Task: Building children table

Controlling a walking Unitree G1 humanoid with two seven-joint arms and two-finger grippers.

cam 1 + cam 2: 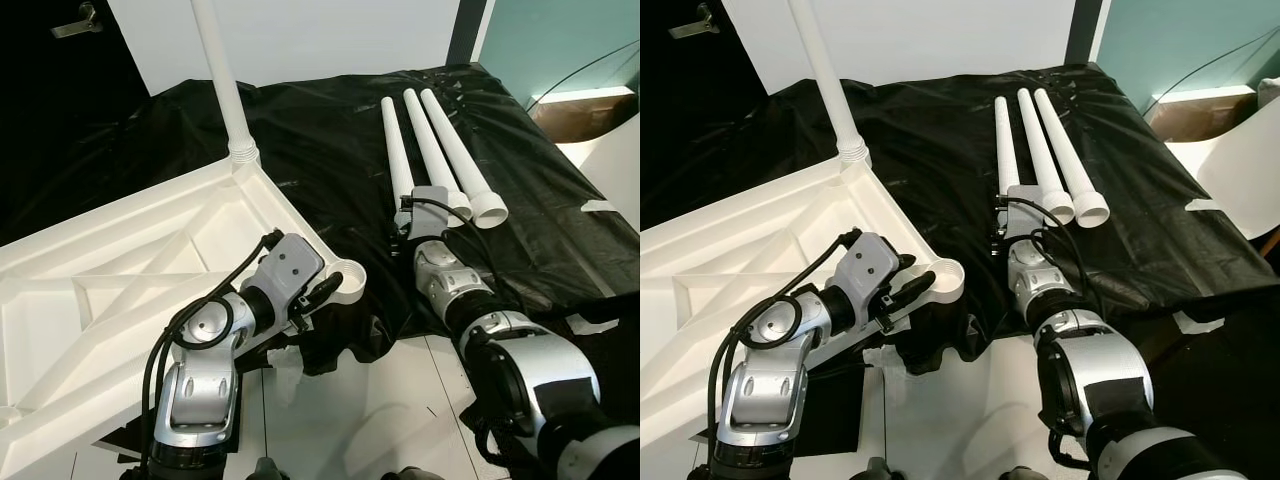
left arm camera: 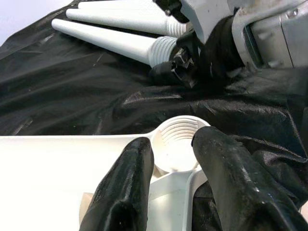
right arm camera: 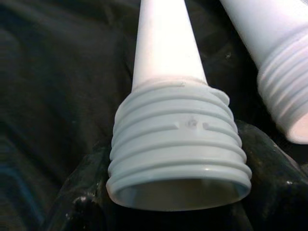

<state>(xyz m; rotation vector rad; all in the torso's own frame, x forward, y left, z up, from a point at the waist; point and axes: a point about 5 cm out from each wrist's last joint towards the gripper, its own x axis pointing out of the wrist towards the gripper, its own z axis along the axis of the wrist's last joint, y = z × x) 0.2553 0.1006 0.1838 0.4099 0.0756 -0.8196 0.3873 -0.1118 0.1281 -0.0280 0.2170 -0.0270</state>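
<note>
Tabletop assembly state: we see the white moulded plastic tabletop (image 1: 120, 270) lying upside down, ribbed underside up, over the left edge of the black plastic sheet (image 1: 320, 150) that covers the work table. One long white tapered plastic leg (image 1: 222, 80) stands upright in the far corner socket. The near corner carries an open round threaded socket (image 2: 178, 144).

Our left gripper (image 2: 173, 168) sits at that socket. Its two black fingers (image 2: 125, 187) stand narrowly apart, one on each side of the socket's outer wall; we cannot tell whether they press on it.

Three loose white tapered legs lie side by side toward the right far corner of the sheet, threaded ends pointing toward us. Our right gripper (image 1: 422, 232) is at the threaded end of the leftmost loose leg (image 1: 397, 150). The right wrist view shows this ribbed threaded collar (image 3: 178, 144) seated between the black fingers (image 3: 82, 202), which close on it from both sides. The middle loose leg (image 1: 432, 150) and the rightmost loose leg (image 1: 462, 155) lie just beside it, untouched.
</note>
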